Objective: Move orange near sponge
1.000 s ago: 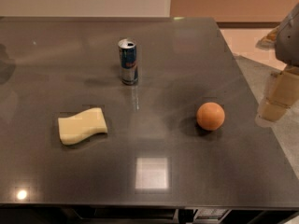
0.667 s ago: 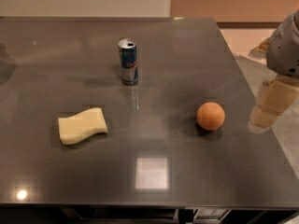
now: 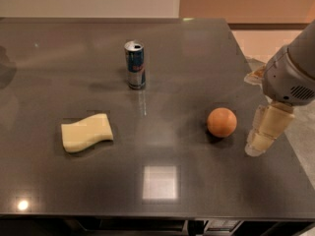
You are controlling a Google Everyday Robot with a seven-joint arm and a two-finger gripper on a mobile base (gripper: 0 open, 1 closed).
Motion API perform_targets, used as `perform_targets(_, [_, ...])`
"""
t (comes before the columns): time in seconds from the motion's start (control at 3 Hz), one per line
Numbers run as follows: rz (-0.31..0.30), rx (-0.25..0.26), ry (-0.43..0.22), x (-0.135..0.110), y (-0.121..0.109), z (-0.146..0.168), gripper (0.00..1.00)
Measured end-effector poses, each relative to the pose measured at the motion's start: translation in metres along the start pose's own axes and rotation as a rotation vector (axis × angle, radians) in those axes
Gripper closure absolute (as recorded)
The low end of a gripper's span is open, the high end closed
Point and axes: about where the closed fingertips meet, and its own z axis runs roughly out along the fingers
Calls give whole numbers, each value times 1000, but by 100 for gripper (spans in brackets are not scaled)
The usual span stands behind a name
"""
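Camera view: one orange [image 3: 221,122] beside tool [image 3: 255,145]

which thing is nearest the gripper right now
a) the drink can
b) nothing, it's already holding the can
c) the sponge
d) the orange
D: the gripper hangs just beside the orange, apart from it and near the table's edge, while the drink can and the sponge sit much farther off on the orange's other side.
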Motion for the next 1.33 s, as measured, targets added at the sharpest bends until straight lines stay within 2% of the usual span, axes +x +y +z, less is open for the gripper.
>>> perform_targets(0.67, [-9, -34, -31, -2, -3, 36, 0])
perform_targets(1.33, [-7, -67, -52, -9, -7, 56, 0])
